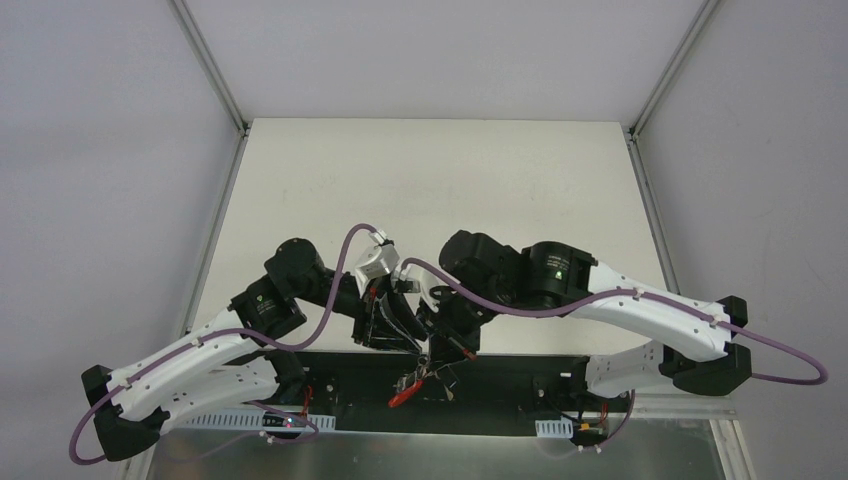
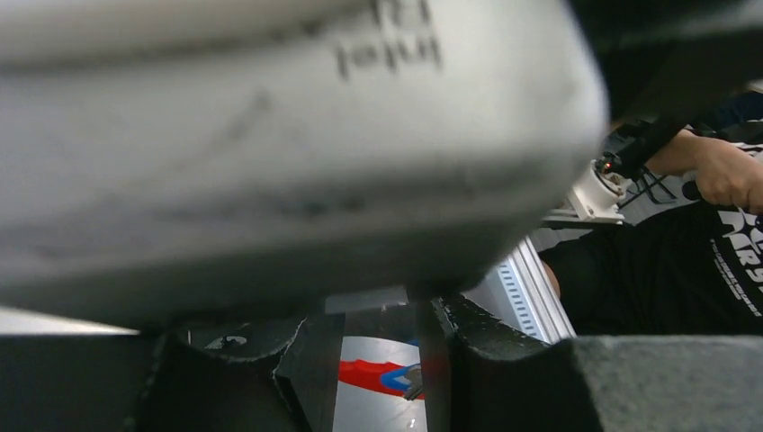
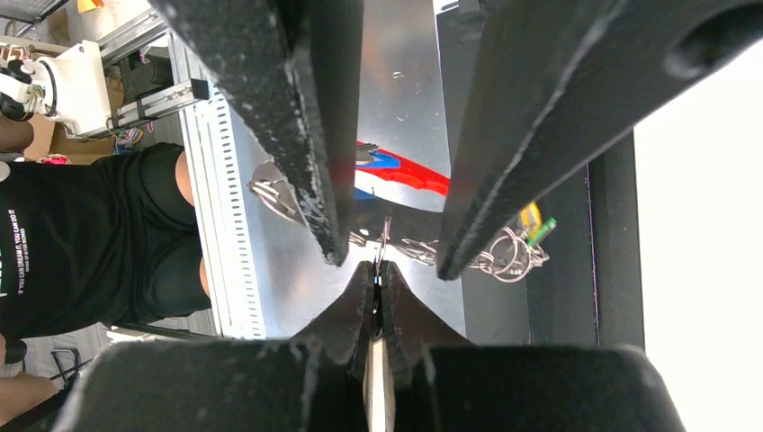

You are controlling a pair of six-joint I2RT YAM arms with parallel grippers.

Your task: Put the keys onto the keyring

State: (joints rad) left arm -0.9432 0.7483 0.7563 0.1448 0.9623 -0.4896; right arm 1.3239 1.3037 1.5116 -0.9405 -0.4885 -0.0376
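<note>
Right pincer closed between parted fingers of left pincer, keys beside

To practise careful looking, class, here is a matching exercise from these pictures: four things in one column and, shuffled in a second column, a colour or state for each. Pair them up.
Things:
1. left claw
2. right claw
3. arm cable
4. table

Colour or state:
A. purple
B. fingers shut together
C. off-white
D. fingers apart

Pairs: 1-D, 2-B, 3-A, 4-C
</note>
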